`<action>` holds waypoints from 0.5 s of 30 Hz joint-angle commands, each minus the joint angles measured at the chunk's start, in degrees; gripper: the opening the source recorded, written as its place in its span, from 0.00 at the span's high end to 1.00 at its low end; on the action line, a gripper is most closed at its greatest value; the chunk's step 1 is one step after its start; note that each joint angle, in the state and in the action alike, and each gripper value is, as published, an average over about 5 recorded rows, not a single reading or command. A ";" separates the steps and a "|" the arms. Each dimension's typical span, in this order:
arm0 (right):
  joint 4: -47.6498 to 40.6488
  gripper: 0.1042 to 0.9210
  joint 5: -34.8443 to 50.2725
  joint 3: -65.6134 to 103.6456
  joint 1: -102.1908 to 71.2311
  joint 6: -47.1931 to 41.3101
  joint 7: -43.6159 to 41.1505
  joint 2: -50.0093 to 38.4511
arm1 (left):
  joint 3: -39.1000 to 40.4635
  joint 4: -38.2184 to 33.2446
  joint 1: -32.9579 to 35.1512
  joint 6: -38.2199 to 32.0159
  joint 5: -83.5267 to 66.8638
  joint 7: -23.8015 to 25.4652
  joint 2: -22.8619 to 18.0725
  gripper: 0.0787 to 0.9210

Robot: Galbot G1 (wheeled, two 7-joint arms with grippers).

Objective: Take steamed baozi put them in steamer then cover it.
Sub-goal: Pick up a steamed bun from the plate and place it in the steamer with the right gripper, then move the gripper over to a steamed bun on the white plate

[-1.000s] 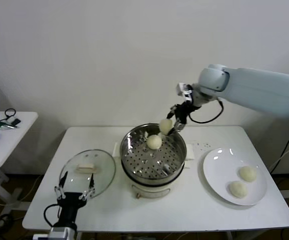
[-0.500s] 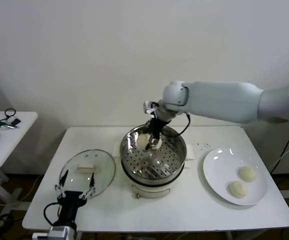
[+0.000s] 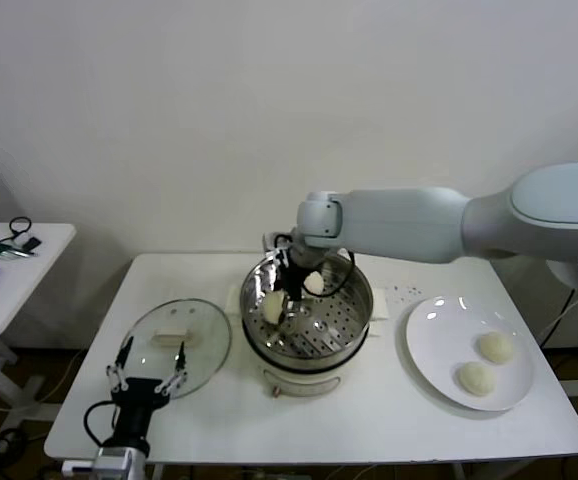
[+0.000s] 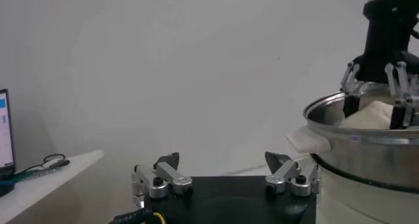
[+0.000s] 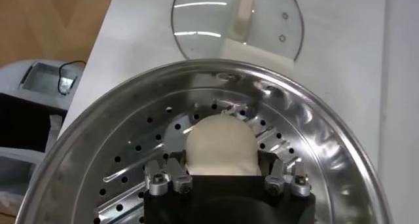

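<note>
Right pincer (image 5: 224, 178) releasing baozi (image 5: 220, 144), inside steamer (image 5: 327, 137)

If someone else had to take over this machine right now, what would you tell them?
Right pincer: down inside the steamer, opening around a baozi on the tray, letting it go.
Left pincer: open, idle near the table's front edge by the lid.
Done: one baozi already lies in the steamer.
Left: finish releasing this one, move the two baozi off the plate, then put the lid on.
</note>
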 commanded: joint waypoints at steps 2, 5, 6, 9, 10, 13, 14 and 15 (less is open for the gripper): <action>-0.71 0.15 -0.76 0.15 -0.61 -0.34 -0.40 1.12 | 0.12 0.12 -0.48 0.28 0.13 -0.09 0.05 0.12; -0.44 0.13 -0.80 0.73 0.35 -0.20 -1.10 0.01 | 0.15 0.23 -0.63 0.39 0.19 -0.22 0.02 0.12; -0.21 0.12 -0.91 0.88 0.99 -0.07 -1.74 -0.54 | 0.16 0.33 -0.69 0.40 0.23 -0.27 0.02 0.12; 1.13 0.12 -1.29 1.41 3.24 0.62 -4.02 -2.99 | 0.17 0.92 -0.89 0.32 0.68 -0.46 0.02 0.12; 1.83 0.12 -1.58 1.61 4.21 0.92 -4.88 -4.23 | 0.19 1.13 -0.92 0.28 0.85 -0.51 0.02 0.12; 4.59 0.12 -2.83 1.55 6.88 1.81 -6.96 -9.12 | 0.26 1.45 -0.86 0.21 1.20 -0.55 0.02 0.12; 5.65 0.12 -3.42 1.37 7.79 2.15 -7.60 -10.97 | 0.30 1.47 -0.85 0.24 1.27 -0.56 0.02 0.12; 6.80 0.12 -4.04 1.25 8.59 2.48 -8.20 -12.96 | 0.34 1.47 -0.86 0.27 1.34 -0.57 0.01 0.12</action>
